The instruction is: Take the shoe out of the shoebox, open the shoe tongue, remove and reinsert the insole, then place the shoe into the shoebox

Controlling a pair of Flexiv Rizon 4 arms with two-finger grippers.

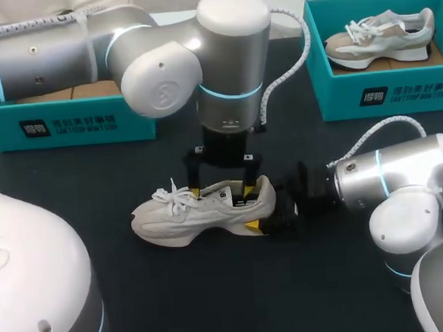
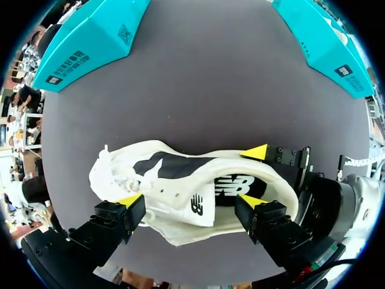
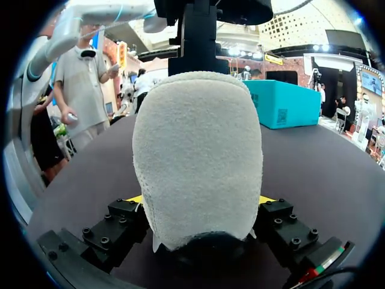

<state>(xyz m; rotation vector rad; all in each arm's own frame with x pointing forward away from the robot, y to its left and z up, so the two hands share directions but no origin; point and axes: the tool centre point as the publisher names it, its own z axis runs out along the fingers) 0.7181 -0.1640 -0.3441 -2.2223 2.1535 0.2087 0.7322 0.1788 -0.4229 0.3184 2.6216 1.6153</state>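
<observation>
A white sneaker stands on the black table, toe to the left; it also fills the left wrist view and shows heel-on in the right wrist view. My right gripper comes in level from the right and is shut on the heel, one finger on each side. My left gripper hangs straight down over the shoe's mouth, open, one finger by the tongue, the other over the dark insole. It holds nothing.
A teal shoebox stands at the back left, partly behind my left arm. A second teal box at the back right holds another sneaker. Both boxes, left and right, lie ahead of the left gripper.
</observation>
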